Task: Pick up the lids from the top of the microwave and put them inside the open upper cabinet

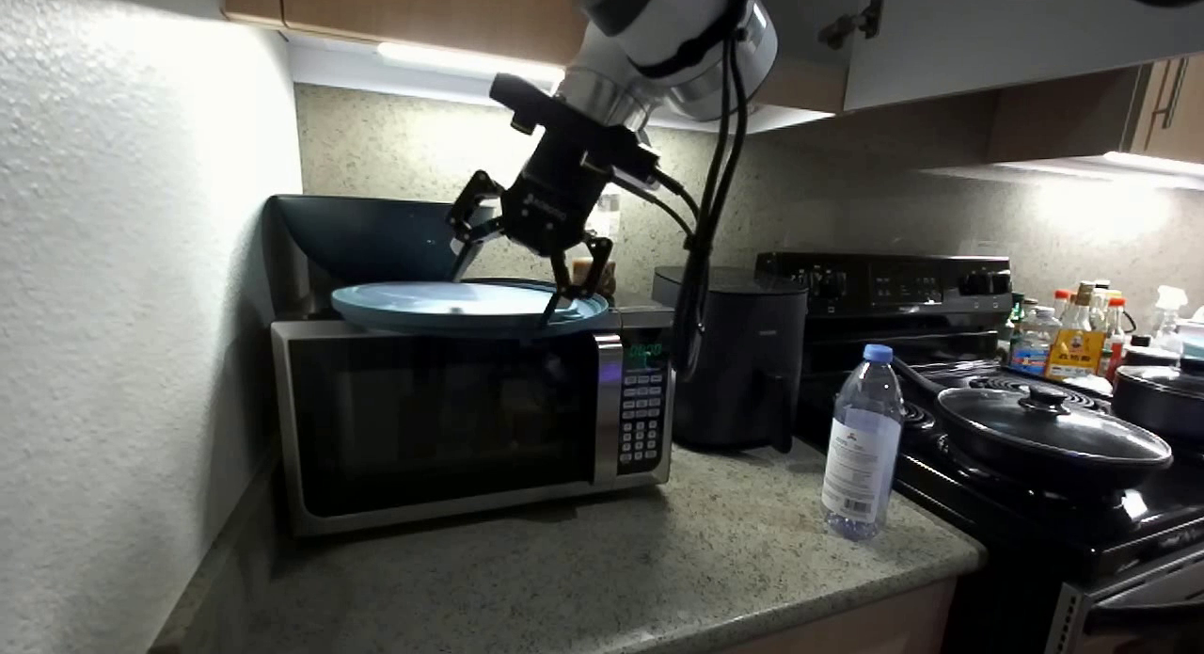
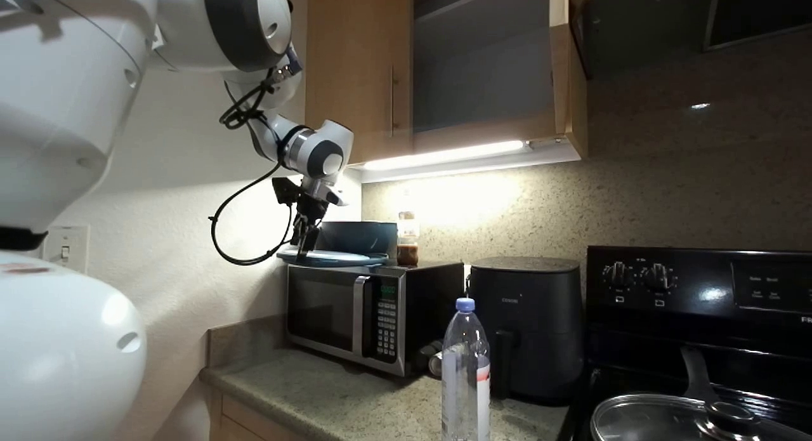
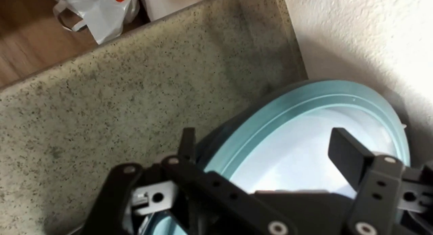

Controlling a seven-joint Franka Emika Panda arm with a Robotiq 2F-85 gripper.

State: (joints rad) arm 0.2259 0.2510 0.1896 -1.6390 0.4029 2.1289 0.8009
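The lids (image 1: 404,301) are pale blue discs lying on top of the silver microwave (image 1: 433,438). They also show in an exterior view (image 2: 349,259) and the wrist view (image 3: 291,150); part of a second blue disc (image 3: 165,226) shows at the wrist view's lower left. My gripper (image 1: 503,298) is open and tilted at the lids. In the wrist view, one finger of my gripper (image 3: 262,137) is outside the lid's rim and the other is over its inner face; I cannot tell whether either touches. The upper cabinet (image 2: 482,131) is open above, its interior grey.
A deep dark bowl (image 1: 376,240) stands behind the lids, near the side wall (image 1: 122,287). A sauce bottle (image 2: 408,238) is beside the bowl. A black air fryer (image 1: 738,362), a water bottle (image 1: 863,456) and a covered pan (image 1: 1049,438) are to the right. An open cabinet door (image 1: 997,42) hangs above.
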